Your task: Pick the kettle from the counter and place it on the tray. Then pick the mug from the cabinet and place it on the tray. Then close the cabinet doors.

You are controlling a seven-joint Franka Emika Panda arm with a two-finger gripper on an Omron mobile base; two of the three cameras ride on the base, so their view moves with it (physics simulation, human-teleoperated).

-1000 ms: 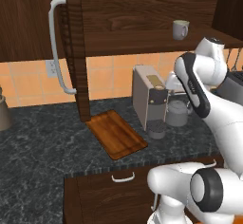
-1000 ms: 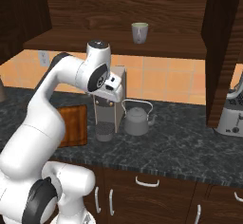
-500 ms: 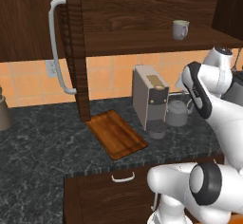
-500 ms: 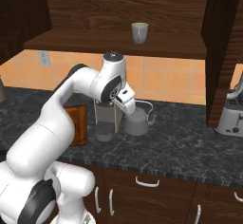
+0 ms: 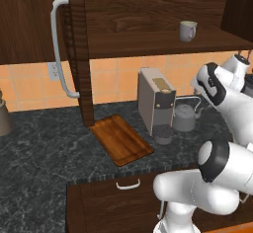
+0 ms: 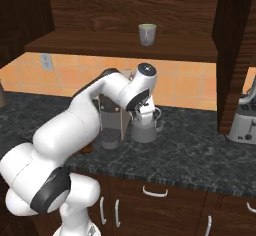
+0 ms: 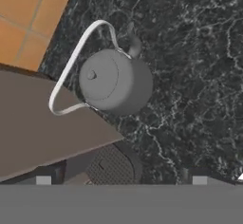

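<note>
Hand (image 6: 145, 116) open above kettle (image 7: 115, 80), beige machine (image 5: 156, 102) just beside.

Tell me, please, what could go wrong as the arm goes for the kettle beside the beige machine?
1. The kettle stands close against the machine; an end effector finger could strike it on descent.
2. The wire handle is thin and arched over the lid, so a grip there may slip or let the kettle swing.
3. The tray lies beyond the machine, so the carried kettle could clip it.
</note>
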